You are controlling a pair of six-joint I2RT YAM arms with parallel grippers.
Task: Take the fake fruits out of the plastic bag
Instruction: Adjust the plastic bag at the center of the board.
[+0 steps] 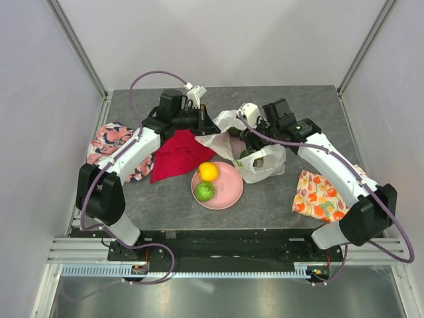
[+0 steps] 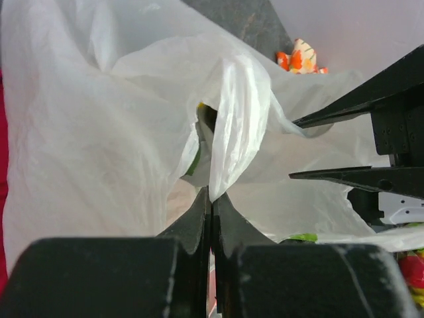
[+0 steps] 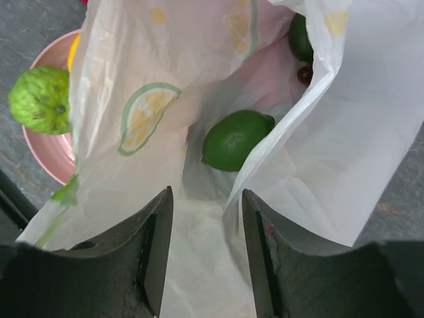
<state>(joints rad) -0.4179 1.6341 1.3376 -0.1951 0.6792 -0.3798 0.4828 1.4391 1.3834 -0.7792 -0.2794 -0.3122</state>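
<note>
The white plastic bag [image 1: 265, 162] lies behind the pink plate [image 1: 228, 197]. My left gripper [image 1: 212, 128] is shut on a fold of the bag's edge [image 2: 232, 112] and holds it up. My right gripper [image 1: 250, 152] is open at the bag's mouth, its jaws [image 3: 205, 193] astride a bag edge. Just beyond them inside the bag lies a smooth green lime [image 3: 235, 139]. Deeper in are a dark green avocado [image 3: 299, 36] and a bit of dark red grape [image 3: 305, 73]. A yellow-orange citrus [image 1: 208, 171] and a bumpy green fruit [image 1: 205, 191] sit on the plate.
A red cloth [image 1: 175, 156] lies under the left arm, beside the plate. A floral cloth [image 1: 109, 142] lies at the left edge. A fruit-printed orange cloth [image 1: 319, 195] lies at the right. My right gripper's fingers [image 2: 344, 112] show in the left wrist view.
</note>
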